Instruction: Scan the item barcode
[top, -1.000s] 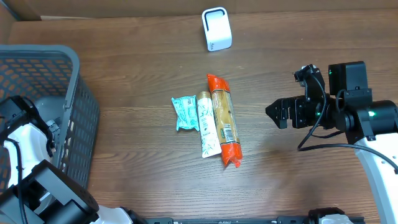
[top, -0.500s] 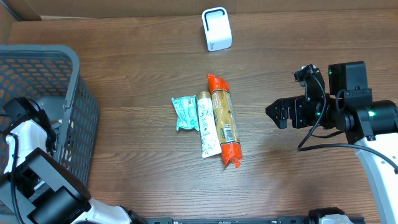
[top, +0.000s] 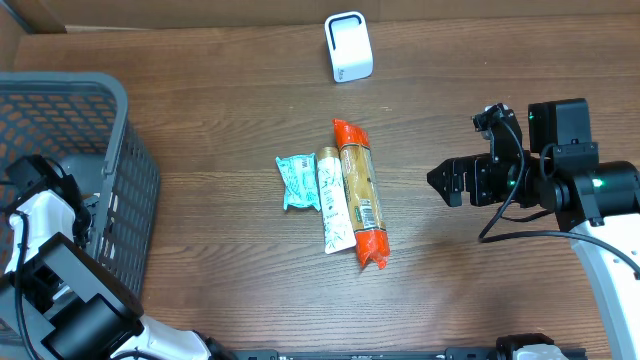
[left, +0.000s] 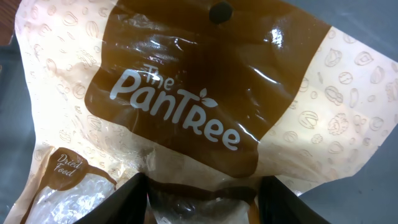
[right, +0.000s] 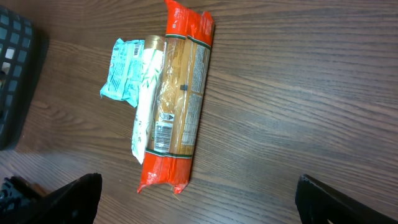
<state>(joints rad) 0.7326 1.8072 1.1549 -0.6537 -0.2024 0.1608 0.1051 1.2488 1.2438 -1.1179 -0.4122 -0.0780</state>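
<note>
Brown-and-cream pouch (left: 186, 124) runs lengthwise, hang-hole end away from left claw (left: 202, 186), grip unclear; right claw (top: 443, 184) released

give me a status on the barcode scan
Left gripper in basket, fingers astride PanTree pouch, grip unclear. Right gripper open, empty, right of three table packs. Nothing at scanner yet.

The right arm (top: 570, 180) is boxy black housings with a small green light (top: 598, 182), a looping black cable (top: 500, 225) and a smooth white link (top: 610, 260); the left arm (top: 50, 270) pairs white shells with black blocks; the right gripper (top: 437, 184) and left gripper (left: 208, 208) have matte black fingers.
</note>
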